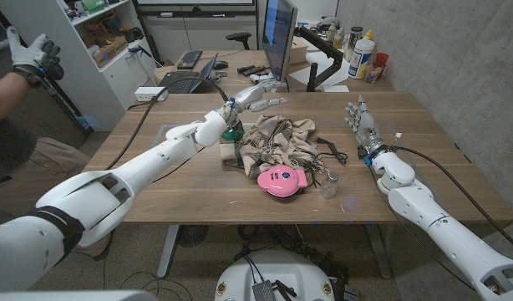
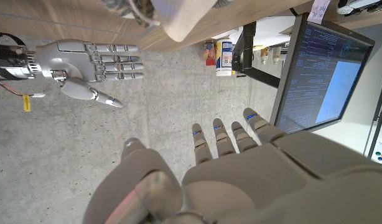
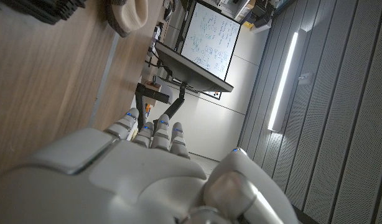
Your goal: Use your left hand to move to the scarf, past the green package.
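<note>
The scarf is a beige, dark-patterned heap in the middle of the wooden table. The green package lies at its left edge, mostly hidden under my left wrist. My left hand hovers past the package, over the scarf's far left corner, with its fingers spread and nothing in them. The left wrist view shows that hand with fingers stretched out, and a corner of the scarf. My right hand is held above the table to the right of the scarf, fingers extended and holding nothing.
A pink round object and a small glass jar sit in front of the scarf. A black cable trails off its right side. A monitor stands behind. A person's gloved hand is raised at far left.
</note>
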